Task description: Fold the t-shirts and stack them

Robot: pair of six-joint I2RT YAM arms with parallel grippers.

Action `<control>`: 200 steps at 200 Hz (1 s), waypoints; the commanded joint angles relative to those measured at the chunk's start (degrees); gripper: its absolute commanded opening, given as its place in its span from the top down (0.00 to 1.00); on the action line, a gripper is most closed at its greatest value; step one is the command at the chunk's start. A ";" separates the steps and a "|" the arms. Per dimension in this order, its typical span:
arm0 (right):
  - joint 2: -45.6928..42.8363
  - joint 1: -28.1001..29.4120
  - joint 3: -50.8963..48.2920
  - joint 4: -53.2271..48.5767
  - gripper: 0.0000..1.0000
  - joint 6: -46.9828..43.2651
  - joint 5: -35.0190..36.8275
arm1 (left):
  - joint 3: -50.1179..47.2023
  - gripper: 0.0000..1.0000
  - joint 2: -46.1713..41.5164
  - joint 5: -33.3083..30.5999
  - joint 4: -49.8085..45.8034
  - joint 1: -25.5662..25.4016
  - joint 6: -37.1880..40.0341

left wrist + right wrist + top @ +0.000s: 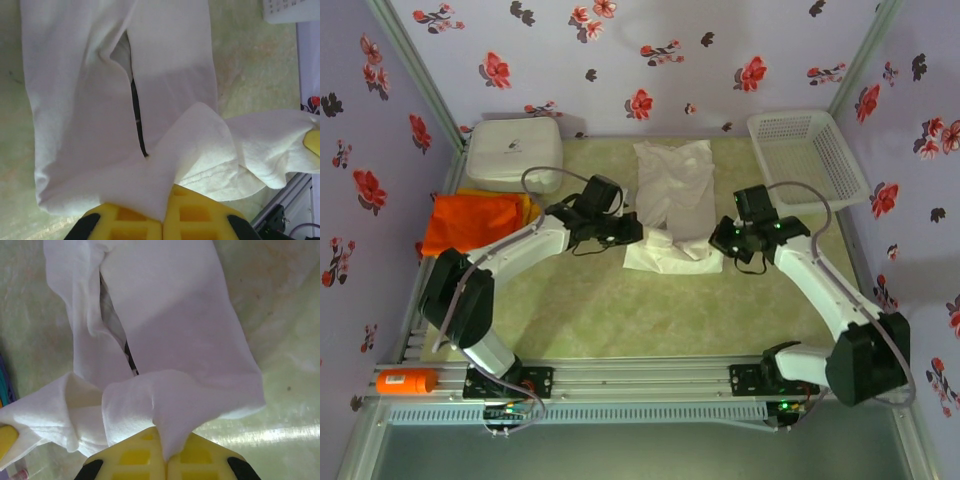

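Note:
The off-white t-shirt (672,190) lies lengthways mid-table, folded into a narrow strip, its near end raised and bunched between both grippers. My left gripper (635,232) is shut on the shirt's near left corner; in its wrist view the yellow fingers (200,215) pinch a peak of cloth (100,100) at the left gripper (163,217). My right gripper (718,240) is shut on the near right corner, where the right gripper (167,457) clamps a fold of the shirt (175,315). A dark print line shows in the shirt's central slit. The orange t-shirt (470,222) lies at the left over a yellow one (528,205).
A white rounded box (515,152) stands at the back left, behind the orange shirt. A white mesh basket (808,155) sits at the back right. An orange cylinder (405,381) rests on the front rail at the left. Floral walls enclose the table.

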 commanded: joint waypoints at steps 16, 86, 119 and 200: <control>6.99 -2.91 5.87 5.06 1.00 -6.26 -2.87 | 6.40 1.00 4.82 1.06 -0.75 2.43 5.23; 20.64 -6.98 13.93 10.76 1.00 -9.40 -5.58 | 13.33 1.00 13.78 0.37 0.89 5.30 8.95; 26.62 -7.68 17.19 12.08 1.00 -10.01 -7.38 | 14.40 1.00 16.39 -0.03 1.68 6.35 9.42; 34.65 -8.81 20.63 11.98 1.00 -10.10 -7.72 | 16.60 0.98 20.94 0.27 4.35 7.96 9.82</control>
